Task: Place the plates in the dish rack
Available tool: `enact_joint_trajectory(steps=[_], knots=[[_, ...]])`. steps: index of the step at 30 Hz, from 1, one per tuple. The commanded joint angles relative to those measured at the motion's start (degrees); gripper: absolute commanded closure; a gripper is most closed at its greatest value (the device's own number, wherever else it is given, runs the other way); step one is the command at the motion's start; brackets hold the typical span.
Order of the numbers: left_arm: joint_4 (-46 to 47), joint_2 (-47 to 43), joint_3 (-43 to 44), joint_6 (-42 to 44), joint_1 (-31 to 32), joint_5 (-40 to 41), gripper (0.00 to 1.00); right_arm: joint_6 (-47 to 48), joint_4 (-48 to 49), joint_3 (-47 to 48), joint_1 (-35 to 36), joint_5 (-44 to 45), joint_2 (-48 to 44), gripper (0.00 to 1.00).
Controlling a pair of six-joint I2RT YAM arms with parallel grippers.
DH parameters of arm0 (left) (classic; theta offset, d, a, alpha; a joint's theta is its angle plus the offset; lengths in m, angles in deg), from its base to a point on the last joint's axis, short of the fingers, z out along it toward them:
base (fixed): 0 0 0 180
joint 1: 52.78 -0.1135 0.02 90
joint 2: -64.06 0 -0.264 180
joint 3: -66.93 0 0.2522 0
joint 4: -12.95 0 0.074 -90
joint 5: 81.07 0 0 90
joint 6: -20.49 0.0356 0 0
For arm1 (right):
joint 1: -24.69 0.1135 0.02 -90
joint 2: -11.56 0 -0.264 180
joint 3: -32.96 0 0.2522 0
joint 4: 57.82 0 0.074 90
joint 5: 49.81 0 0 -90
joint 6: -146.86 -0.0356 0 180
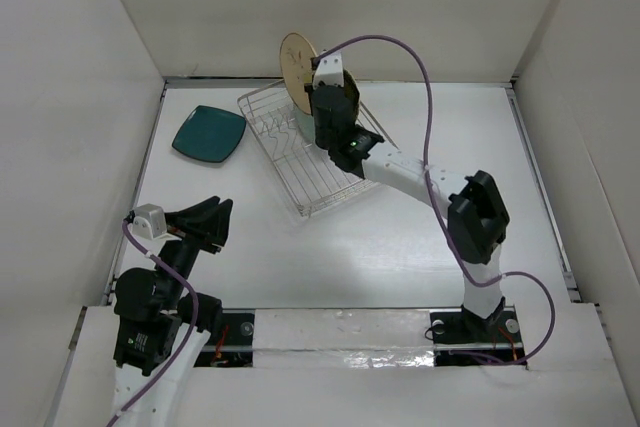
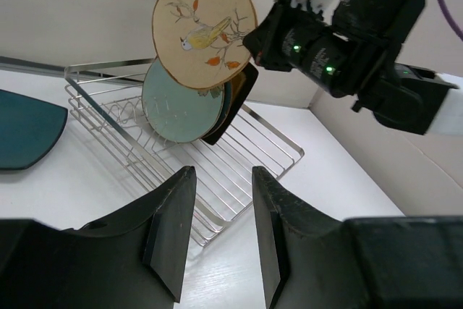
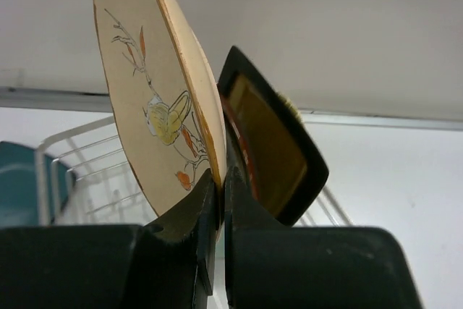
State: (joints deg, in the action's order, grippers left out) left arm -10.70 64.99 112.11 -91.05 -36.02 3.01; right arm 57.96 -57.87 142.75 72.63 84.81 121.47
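My right gripper [image 3: 221, 171] is shut on the lower rim of a cream round plate [image 3: 145, 92] painted with a bird, held upright above the far end of the silver wire dish rack [image 1: 318, 179]. A pale green round plate [image 2: 181, 103] stands on edge in the rack. The black-rimmed amber square plate [image 3: 271, 146] stands just behind it. A teal square plate [image 1: 209, 133] lies flat on the table left of the rack. My left gripper [image 2: 223, 173] hovers open and empty over the table near the rack's front corner.
White walls close in the table at the back and on both sides. The right arm [image 1: 420, 179] stretches diagonally from its base across the rack's right side. Its purple cable [image 1: 428, 97] loops above it.
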Motion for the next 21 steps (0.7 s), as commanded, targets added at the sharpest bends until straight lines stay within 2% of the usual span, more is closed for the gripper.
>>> enact_joint_trajectory(steps=[1,5,14,21], knots=[[2.33,-0.14,0.84,-0.26,-0.14,-0.07,0.66,11.02,7.03,7.58,-0.47,1.87,3.2,1.0],[2.24,0.56,0.84,-0.17,-0.14,0.29,0.66,12.34,4.48,13.03,-2.5,0.65,7.16,1.0],[2.07,2.06,0.92,-0.26,-0.14,0.99,0.66,8.39,3.69,10.15,-2.5,-1.82,11.11,1.0],[1.89,3.28,0.92,-0.43,-0.14,2.13,0.66,7.24,4.22,8.03,1.71,0.9,14.45,1.0]])
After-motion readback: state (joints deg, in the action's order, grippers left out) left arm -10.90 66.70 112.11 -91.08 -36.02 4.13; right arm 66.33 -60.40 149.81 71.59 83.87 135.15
